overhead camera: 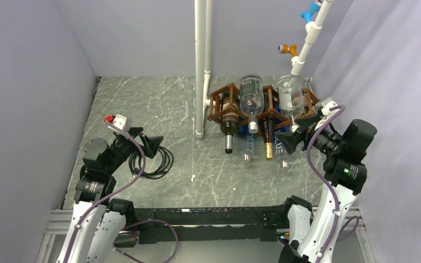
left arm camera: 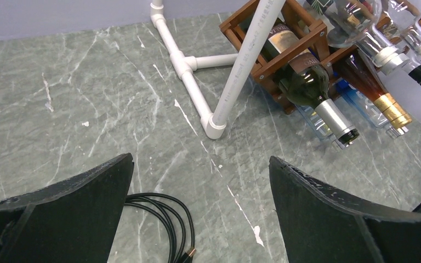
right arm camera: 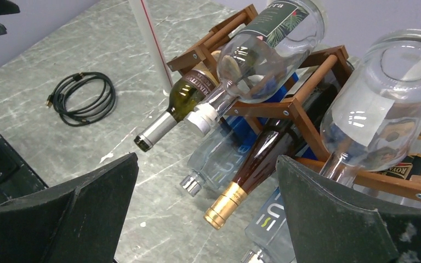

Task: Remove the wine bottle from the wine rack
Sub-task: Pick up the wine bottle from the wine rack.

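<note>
The brown wooden wine rack (overhead camera: 215,107) stands at the back of the table, right of centre, with several bottles lying neck-forward in it. A dark green wine bottle (overhead camera: 229,123) with a silver cap lies in the left cell. A brown bottle (overhead camera: 267,137) with a gold cap lies in the middle. My right gripper (overhead camera: 293,139) is open just right of the rack's front. In the right wrist view the gold-capped brown bottle (right arm camera: 257,159) points between my open right gripper (right arm camera: 206,159), untouched. My left gripper (overhead camera: 152,147) is open and empty, far left of the rack.
Two clear glass bottles (overhead camera: 250,96) (overhead camera: 290,93) lie on the rack's upper row, and clear blue-labelled bottles (right arm camera: 225,159) lie beneath. A white pipe stand (overhead camera: 200,66) rises just left of the rack. A coiled black cable (overhead camera: 156,161) lies by the left gripper. Grey walls close both sides.
</note>
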{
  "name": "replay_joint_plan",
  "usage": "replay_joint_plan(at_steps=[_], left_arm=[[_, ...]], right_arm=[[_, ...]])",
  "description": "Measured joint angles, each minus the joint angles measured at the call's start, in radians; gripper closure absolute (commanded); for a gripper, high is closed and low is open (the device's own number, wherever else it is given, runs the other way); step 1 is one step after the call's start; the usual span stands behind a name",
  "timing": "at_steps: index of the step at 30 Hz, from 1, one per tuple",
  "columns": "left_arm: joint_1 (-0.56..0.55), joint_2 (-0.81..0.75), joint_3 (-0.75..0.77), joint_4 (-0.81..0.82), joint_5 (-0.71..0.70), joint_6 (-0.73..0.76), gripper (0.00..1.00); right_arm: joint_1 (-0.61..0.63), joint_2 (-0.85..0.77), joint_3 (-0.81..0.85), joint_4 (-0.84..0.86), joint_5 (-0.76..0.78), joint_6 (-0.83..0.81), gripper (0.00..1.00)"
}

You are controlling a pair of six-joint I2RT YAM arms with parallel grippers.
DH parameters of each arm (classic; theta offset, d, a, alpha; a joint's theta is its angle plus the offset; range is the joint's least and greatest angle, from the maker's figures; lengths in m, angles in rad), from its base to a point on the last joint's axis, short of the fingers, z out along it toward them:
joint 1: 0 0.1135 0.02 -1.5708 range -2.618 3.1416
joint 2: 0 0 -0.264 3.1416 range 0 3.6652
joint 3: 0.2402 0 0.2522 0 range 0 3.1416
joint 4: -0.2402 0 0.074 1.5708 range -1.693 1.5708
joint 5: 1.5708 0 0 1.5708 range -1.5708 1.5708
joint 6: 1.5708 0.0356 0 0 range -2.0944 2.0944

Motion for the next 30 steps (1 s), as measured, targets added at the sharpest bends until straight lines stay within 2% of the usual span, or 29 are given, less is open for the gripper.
replay_joint_plan(at_steps=[8,14,30], left_arm=[[0.033,0.035,-0.009,0.006,0.059,-0.004,0.01],[0.064,0.056,-0.011,0.022,0.093,-0.004,0.01],[0.078,0.137,-0.011,0.043,0.130,-0.006,0.01]], right_arm=[[-0.001,-0.021,-0.028,0.023,-0.034,0.017,0.00],[-0.001,0.021,-0.027,0.029,-0.053,0.017,0.00],[-0.001,0.058,-0.012,-0.014,-0.007,-0.045,0.00]])
